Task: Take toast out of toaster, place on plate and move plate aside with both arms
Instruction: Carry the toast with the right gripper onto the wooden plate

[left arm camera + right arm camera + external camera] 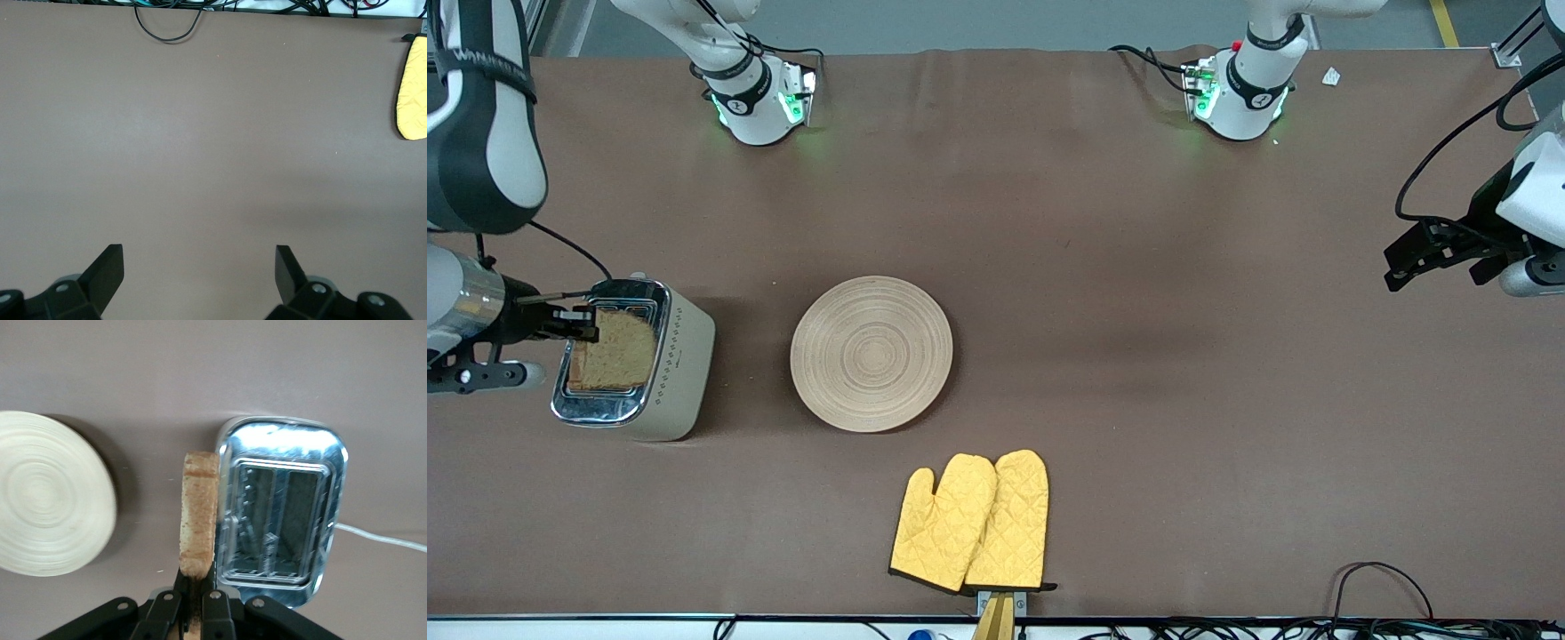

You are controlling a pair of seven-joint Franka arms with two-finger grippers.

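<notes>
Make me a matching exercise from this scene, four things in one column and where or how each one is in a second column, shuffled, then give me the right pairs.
Things
1. toast
2. plate
3. oven mitts
4. left gripper

States
A. lying flat, nearest the front camera
B. open over bare table
C. pinched by the right gripper over the toaster
D. bare, between the toaster and the table's middle

Pairs: 1-C, 2-D, 3-A, 4-B
</notes>
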